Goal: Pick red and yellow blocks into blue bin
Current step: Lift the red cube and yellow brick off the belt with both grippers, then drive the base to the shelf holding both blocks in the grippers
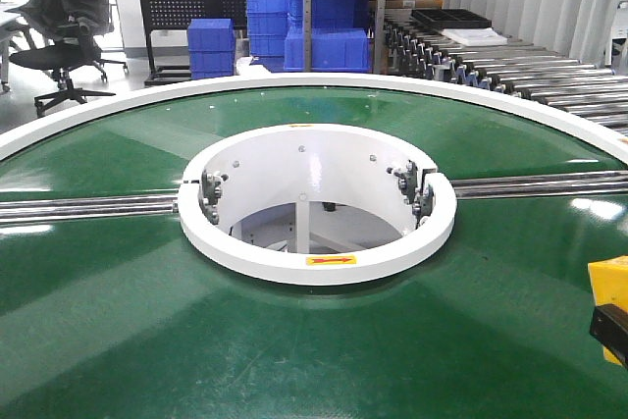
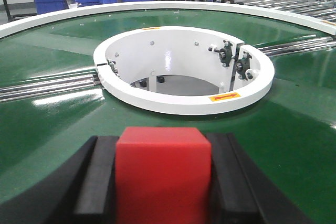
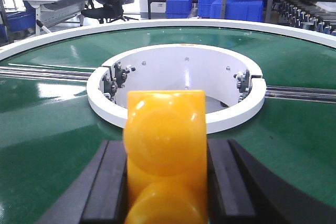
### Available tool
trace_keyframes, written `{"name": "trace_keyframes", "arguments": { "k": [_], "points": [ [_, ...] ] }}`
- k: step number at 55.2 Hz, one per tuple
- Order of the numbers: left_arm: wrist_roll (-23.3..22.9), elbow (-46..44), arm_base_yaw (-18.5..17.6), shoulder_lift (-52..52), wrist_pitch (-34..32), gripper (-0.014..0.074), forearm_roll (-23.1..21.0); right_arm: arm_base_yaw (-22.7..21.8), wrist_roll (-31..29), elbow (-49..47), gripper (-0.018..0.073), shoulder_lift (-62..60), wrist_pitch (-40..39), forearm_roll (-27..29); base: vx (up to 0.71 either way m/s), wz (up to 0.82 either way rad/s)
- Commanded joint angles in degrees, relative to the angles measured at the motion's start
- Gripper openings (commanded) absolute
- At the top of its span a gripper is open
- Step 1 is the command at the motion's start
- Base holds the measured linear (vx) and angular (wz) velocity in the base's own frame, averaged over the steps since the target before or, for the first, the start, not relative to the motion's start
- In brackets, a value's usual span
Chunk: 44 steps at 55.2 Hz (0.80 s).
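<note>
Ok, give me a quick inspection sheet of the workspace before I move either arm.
Surface: green round belt, bare, with a white hub ring at its centre.
Job's things: red cube in the left gripper; yellow brick in the right gripper; blue bin not in view.
Clutter: nothing seen.
Grippers: both shut on their blocks.
Cables: nothing seen.
Surroundings: stacked blue crates, office chair, roller conveyor behind.

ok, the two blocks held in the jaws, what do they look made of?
The red cube: matte, even colour, no highlights, crisp edges; likely painted wood or dull plastic, cannot tell which. The yellow brick: glossy moulded plastic by the look, soft highlights on its rounded studs.
</note>
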Motion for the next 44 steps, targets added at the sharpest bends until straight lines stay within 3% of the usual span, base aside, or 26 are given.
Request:
{"name": "trace_keyframes", "arguments": {
  "k": [1,44],
  "points": [
    [0.1,-1.5,-0.1,0.1,-4.8,-0.0001,-1.0,-0.1,-0.5,-1.7,-0.0010,0.1,-4.7,-0.7,0.00,0.00],
    [0.1,-1.5,-0.1,0.1,-4.5,0.0000,-1.0,-0.1,-0.5,-1.7,-0.0010,0.1,-4.7,-0.5,-0.02,0.06]
  ]
}}
